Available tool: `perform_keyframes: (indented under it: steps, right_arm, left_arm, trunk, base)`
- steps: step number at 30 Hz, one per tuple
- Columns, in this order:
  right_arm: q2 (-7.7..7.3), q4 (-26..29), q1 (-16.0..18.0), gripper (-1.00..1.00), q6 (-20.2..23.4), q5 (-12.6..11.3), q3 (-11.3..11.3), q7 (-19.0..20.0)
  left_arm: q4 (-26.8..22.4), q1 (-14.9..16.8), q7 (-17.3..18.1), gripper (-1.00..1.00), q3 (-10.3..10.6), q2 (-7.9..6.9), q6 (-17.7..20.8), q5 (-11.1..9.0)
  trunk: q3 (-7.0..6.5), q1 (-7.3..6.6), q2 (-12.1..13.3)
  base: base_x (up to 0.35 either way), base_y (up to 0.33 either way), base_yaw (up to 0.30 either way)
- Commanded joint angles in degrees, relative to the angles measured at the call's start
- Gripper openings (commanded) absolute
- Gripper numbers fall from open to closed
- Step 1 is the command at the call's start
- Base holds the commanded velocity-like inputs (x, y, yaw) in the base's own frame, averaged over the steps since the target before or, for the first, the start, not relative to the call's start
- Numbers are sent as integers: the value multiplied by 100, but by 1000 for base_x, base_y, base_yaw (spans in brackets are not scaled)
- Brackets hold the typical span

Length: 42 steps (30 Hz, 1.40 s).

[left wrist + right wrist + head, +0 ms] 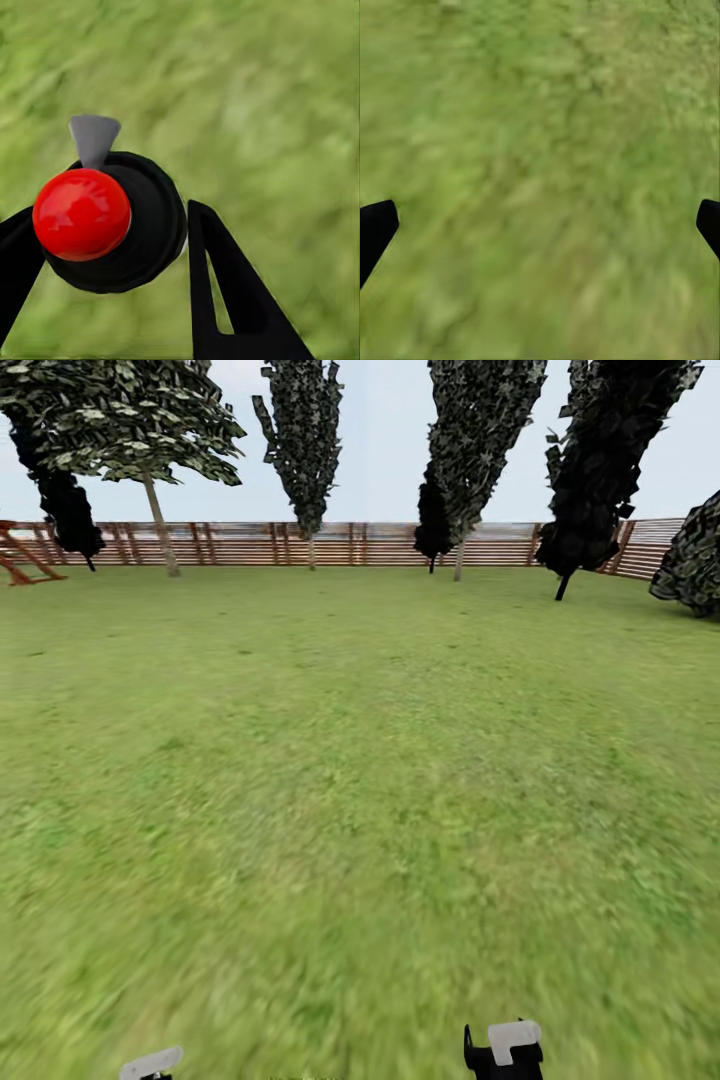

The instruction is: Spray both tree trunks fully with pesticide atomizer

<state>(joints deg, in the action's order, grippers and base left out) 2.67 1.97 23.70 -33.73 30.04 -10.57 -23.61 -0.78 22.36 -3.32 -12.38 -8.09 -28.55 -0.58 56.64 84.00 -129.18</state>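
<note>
A wide green lawn [360, 810] filled most of the head view, open and unbroken from the lower edge up to the brown slatted fence [380, 544] that ran across the upper part of the frame. Along that fence stood several trees: a leafy one with a thin pale trunk [160, 525] at the upper left, a dark slim one [305, 440] left of centre, another tall one [480, 430] right of centre, and a very dark leaning one [600, 470] at the upper right, with a dark bush [695, 555] cut off by the right edge. A reddish wooden frame [25, 555] sat at the far left edge by the fence. At the bottom edge of the head view 2 parts of the arms poked in: a grey piece [152, 1064] at lower left and a black and white piece [505, 1050] at lower centre-right. In the left wrist view the pesticide atomizer [112, 221] sat between the 2 black fingers of the left gripper [105, 247], its red round cap [81, 214] and grey nozzle [94, 139] standing out from the black body, and the fingers pressed against both sides of it, gripping it above blurred grass. In the right wrist view the right gripper [540, 225] held nothing, its 2 fingertips [375, 229] far apart at the frame's left and right edges over bare grass.
</note>
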Motion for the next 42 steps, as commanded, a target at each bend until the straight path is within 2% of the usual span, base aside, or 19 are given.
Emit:
perform_keyframes:
  steps: [1,7,8,10,11,13,16,21,26,34,42]
  right_arm:
    - [1,-4,3,100,-11,62,-41,-28]
    - [-2,-4,1,100,-11,63,-41,-26]
    - [1,-4,-1,100,-11,63,-41,-26]
    - [1,-4,1,100,-11,63,-41,-28]
    - [2,-4,0,100,-11,63,-41,-28]
    - [3,-4,0,100,-11,63,-41,-28]
    - [1,-4,-1,100,-11,63,-41,-29]
    - [3,-4,1,100,-11,63,-41,-28]
    - [5,-4,1,100,-11,63,-41,-29]
    - [5,-4,-1,100,-11,62,-41,-26]
    - [5,-4,-1,100,-11,63,-41,-28]
  left_arm:
    - [7,5,-11,-100,-1,-1,-21,-4]
    - [7,5,-15,-100,-4,4,-21,-30]
    - [7,5,-17,-100,-7,-2,-20,-112]
    - [7,5,-10,-100,-5,-13,-26,-441]
    - [7,5,1,-100,6,-14,-44,-537]
    - [7,5,11,-100,28,4,-57,-570]
    - [1,5,19,-100,59,29,-52,-575]
    - [7,5,23,-100,69,53,-46,-424]
    - [7,5,12,-100,69,43,-31,-407]
    - [7,5,7,-100,61,10,-19,-441]
    - [7,5,7,-100,61,4,-26,-452]
  trunk:
    - [8,-1,-2]
    - [28,-1,-2]
    - [31,-1,-2]
    - [37,-1,-2]
    - [41,-1,-2]
    - [47,-1,-2]
    - [57,-1,-2]
    - [73,-1,-2]
    - [90,-1,-2]
    - [116,-1,-2]
    - [142,-1,-2]
  base:
    - [0,5,282]
    - [0,1,282]
    - [0,0,282]
    - [0,0,282]
    - [0,0,282]
    - [0,0,282]
    - [0,0,282]
    - [0,0,282]
    - [57,-10,282]
    - [322,-10,282]
    - [303,167,282]
